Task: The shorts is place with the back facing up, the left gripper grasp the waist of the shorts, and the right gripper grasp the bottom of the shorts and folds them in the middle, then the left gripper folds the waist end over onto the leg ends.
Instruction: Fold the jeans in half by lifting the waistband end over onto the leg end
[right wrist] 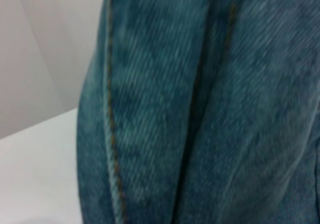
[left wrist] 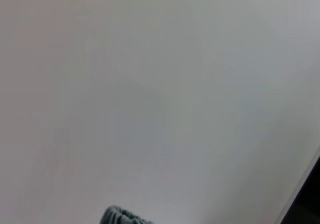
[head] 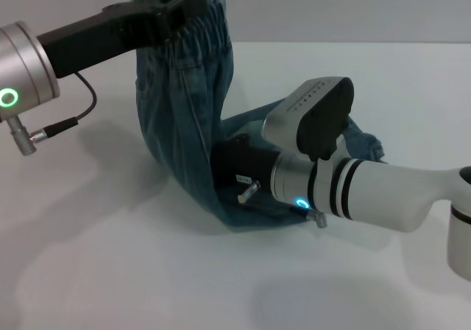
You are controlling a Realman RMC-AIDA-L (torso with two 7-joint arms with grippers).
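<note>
Two grippers are at work on the white table [head: 110, 271]. The shorts [head: 184, 109] hang as a tall fold in the middle, their lower part lying on the table. My left gripper [head: 180, 9] holds the waist of the shorts [head: 199, 20] up at the far side, clamped. My right gripper [head: 228, 160] is low against the denim on the right; whether it grips I cannot tell.

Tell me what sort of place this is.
Probably a robot lab bench or test rig: a bare white table, a plain pale wall behind, and only denim shorts between the left gripper and the right gripper.
</note>
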